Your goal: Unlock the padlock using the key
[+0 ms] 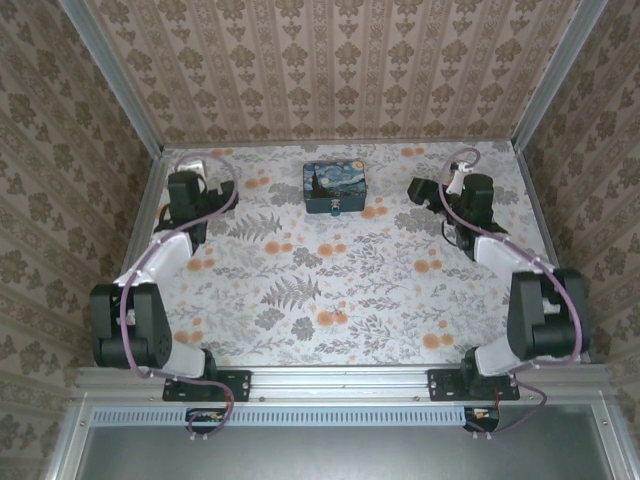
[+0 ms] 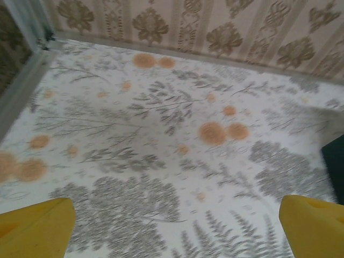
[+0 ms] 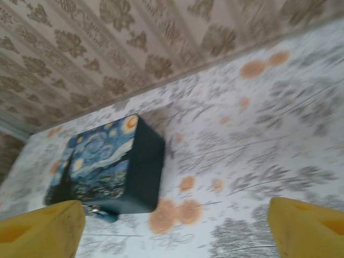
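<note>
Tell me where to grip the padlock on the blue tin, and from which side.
Grip the padlock by its body, coming from the near side: it sits on the front wall of the blue tin, which likely blocks any rear approach.

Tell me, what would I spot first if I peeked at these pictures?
The blue tin box, painted like a starry night, pops out first, at the far middle of the table with its grey ferns and orange flowers. A tiny padlock sits on the box's near side. The left gripper and right gripper are both open, with bright yellow fingers.
</note>
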Tool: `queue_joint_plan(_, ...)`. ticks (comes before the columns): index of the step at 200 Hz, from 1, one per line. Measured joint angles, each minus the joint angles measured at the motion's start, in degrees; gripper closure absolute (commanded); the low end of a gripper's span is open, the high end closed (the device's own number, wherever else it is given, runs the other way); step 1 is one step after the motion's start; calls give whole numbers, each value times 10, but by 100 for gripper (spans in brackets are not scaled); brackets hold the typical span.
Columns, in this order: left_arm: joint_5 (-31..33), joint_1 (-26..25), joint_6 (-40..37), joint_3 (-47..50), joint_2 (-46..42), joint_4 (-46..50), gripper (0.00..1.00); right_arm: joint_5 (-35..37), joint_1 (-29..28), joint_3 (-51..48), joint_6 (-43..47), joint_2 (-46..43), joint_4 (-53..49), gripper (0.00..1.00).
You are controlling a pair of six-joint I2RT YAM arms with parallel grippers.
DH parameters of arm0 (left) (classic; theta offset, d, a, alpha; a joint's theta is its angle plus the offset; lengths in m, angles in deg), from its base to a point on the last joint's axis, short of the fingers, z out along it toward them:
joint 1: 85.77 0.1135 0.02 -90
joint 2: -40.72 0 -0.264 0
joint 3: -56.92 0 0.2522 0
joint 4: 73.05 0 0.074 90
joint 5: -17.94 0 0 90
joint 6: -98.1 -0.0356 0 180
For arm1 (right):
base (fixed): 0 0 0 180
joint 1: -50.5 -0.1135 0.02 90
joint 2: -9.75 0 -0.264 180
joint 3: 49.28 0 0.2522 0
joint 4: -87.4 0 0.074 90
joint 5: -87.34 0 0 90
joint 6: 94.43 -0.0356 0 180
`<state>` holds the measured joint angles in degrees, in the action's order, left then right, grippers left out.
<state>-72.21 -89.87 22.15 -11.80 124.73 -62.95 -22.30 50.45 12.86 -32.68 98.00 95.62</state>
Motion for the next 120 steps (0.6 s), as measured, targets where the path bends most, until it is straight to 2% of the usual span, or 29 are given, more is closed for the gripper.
queue_joint_plan(27,-63,-25,62,-70,63,39,0,-60,-10,77,-85,103,-4,21)
queue_joint_plan(62,-156,-65,124,-161,174,63,0,-94,-37,175,-154,204,-20,25)
queue_joint_plan(120,-232,-116,189,-275,302,69,0,-99,-91,297,-181,291,-74,28)
